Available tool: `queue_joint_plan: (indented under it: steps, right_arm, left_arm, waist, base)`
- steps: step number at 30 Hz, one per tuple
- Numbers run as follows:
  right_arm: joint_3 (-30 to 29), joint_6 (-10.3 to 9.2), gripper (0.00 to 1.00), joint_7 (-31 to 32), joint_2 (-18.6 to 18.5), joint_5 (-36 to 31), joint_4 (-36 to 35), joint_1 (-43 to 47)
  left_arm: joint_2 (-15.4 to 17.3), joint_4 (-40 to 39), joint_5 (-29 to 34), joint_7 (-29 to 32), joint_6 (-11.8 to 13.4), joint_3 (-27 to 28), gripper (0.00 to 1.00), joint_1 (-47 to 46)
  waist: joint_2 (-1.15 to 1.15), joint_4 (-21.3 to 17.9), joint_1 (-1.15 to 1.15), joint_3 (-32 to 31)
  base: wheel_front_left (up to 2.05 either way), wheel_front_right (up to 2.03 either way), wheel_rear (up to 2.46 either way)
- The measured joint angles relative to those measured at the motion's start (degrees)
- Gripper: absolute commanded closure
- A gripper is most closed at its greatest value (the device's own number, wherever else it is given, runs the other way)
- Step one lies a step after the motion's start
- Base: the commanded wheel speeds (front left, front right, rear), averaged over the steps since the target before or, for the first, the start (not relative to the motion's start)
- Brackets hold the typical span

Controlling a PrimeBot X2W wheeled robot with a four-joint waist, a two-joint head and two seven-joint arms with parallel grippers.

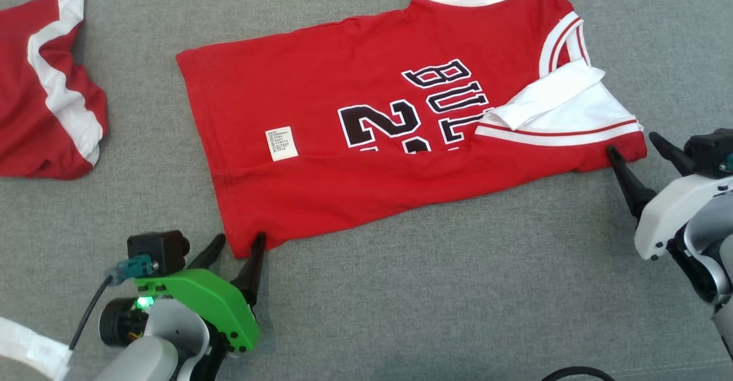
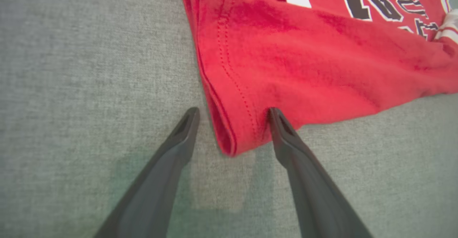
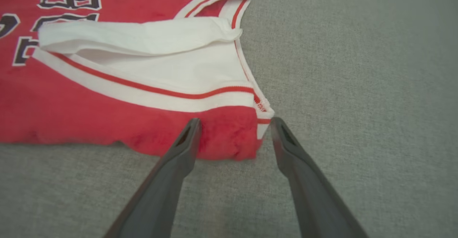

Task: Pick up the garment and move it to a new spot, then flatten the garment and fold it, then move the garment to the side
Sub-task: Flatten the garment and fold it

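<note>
Jersey: the red jersey [image 1: 355, 157] lies on the gray cloth surface [image 1: 458, 289], spanning both my claws.
My left claw [image 1: 240, 239]: fingers apart, hem corner between them.
My right claw [image 1: 632, 143]: fingers apart, shoulder corner between them.
Axis: left-right, hem at my left.
Count: one jersey, one other red-and-white garment [image 1: 51, 100].

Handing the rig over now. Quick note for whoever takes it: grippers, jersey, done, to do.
Left gripper: open, fingers astride the hem corner of the red basketball jersey with white trim, nothing held.
Right gripper: open, astride its shoulder corner.
Jersey: flat on the grey fabric surface, near long edge folded over the black lettering.
Done: placed, flattened, apparently first fold.
To do: remaining folds, then move aside. A second red-and-white garment lies far left.
</note>
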Motion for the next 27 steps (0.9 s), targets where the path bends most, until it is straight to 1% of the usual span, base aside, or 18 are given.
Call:
queue_joint_plan:
  steps: [2,6,7,8,9,10,11,14,18,20,23,27]
  right_arm:
    - [0.8,0.01,0.0,1.6,0.5,-1.2,0.9,-1.2]
    - [2.3,0.0,0.0,4.8,1.2,-1.8,3.3,-3.3]
    - [2.7,0.0,0.0,5.4,1.1,-1.8,3.8,-3.7]
    - [3.3,0.0,0.0,6.1,1.1,-1.4,4.3,-4.2]
    - [3.6,-0.03,0.16,6.8,1.2,-0.3,4.6,-4.6]
    - [3.7,-0.05,0.63,7.0,1.2,0.7,4.9,-4.8]
    - [3.8,-0.04,1.0,7.3,1.2,1.4,5.3,-5.0]
    - [4.4,-0.02,1.0,8.3,1.0,3.8,6.1,-5.6]
    - [4.8,0.05,1.0,10.7,-0.3,7.6,6.8,-5.6]
    - [5.3,0.07,1.0,12.7,-2.0,9.5,6.3,-5.3]
    - [6.2,0.07,1.0,16.8,-5.6,13.1,3.5,-3.7]
    - [5.8,0.12,1.0,21.7,-10.7,18.0,-1.9,0.0]
  left_arm:
    - [-0.2,2.0,0.5,0.7,-0.5,-0.8,0.0,-2.4]
    - [-1.3,4.7,0.2,2.2,-2.7,-1.9,0.0,-4.8]
    - [-1.5,5.3,0.1,2.4,-3.4,-2.2,0.12,-5.2]
    - [-1.7,5.9,0.0,2.6,-4.0,-2.5,0.58,-5.6]
    - [-1.9,6.5,-0.2,2.8,-4.7,-2.6,1.0,-6.0]
    - [-1.9,6.9,-0.4,3.2,-5.7,-2.9,1.0,-6.2]
    - [-2.0,7.3,-0.9,3.7,-6.7,-3.2,1.0,-6.4]
    - [-2.7,8.3,-2.1,4.3,-8.9,-3.8,1.0,-6.4]
    - [-1.7,8.2,-4.5,6.5,-11.3,-3.9,1.0,-6.3]
    - [-0.1,7.1,-5.4,7.8,-12.6,-3.7,1.0,-5.8]
    - [3.5,4.4,-7.3,10.0,-13.8,-3.2,1.0,-4.1]
    - [7.9,-0.7,-8.5,11.3,-13.7,-2.2,1.0,-1.0]
  waist:
    - [0.0,0.1,0.0,0.8]
    - [0.0,0.5,0.0,1.9]
    - [0.0,0.6,0.0,2.0]
    - [0.0,0.8,0.0,2.0]
    - [0.0,0.9,0.0,2.0]
    - [0.0,0.9,0.0,1.8]
    - [0.0,0.9,0.0,1.7]
    - [0.0,1.1,0.0,1.1]
    - [0.0,1.3,0.0,-0.3]
    - [0.0,1.4,0.0,-1.1]
    - [0.0,1.5,0.0,-2.3]
    - [0.0,1.2,0.0,-3.7]
  base:
    - [0.0,0.0,0.0]
    - [0.0,0.0,0.0]
    - [0.0,0.0,0.0]
    - [0.0,0.0,0.0]
    - [0.0,0.0,0.0]
    - [0.0,0.0,0.0]
    - [0.0,0.0,0.0]
    - [0.0,0.0,0.0]
    - [0.0,0.0,0.0]
    - [0.0,0.0,0.0]
    - [0.0,0.0,0.0]
    - [0.0,0.0,0.0]
